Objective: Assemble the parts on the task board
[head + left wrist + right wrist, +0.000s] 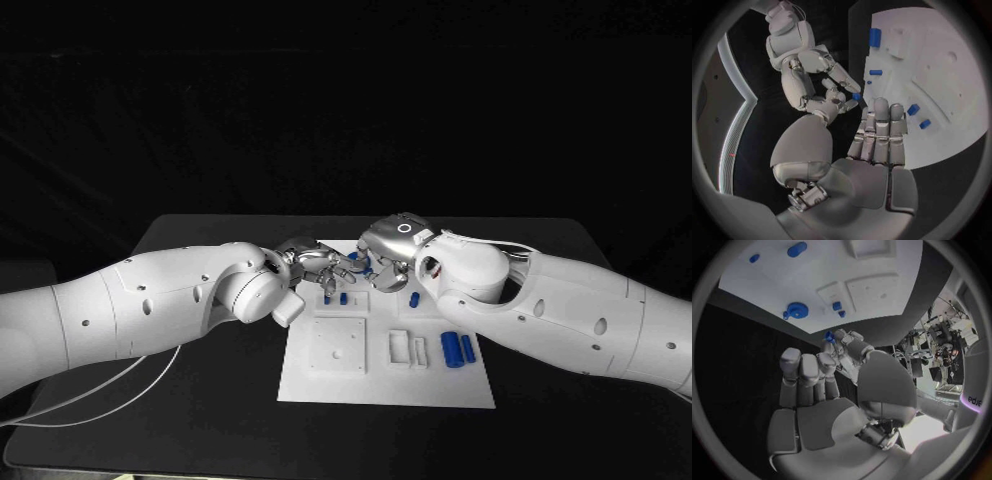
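The white task board (433, 385) lies in the middle of the table. My two hands meet over its far edge. My right hand (387, 258) pinches a small blue part (353, 258) between thumb and a fingertip; the part also appears in the right wrist view (829, 336) and the left wrist view (856, 96). My left hand (310, 265) is right beside it, its fingers (879, 125) held straight and its thumb close to the part. Two blue pegs (338, 297) stand near the board's far left. Two longer blue cylinders (459, 349) lie at the board's right.
Another blue piece (414, 299) sits under my right forearm. A square recessed plate (339, 345) and white slotted blocks (407, 348) occupy the board's middle. A round blue part (796, 310) sits by the board's edge. A thin cable (101, 390) runs along the table under my left arm.
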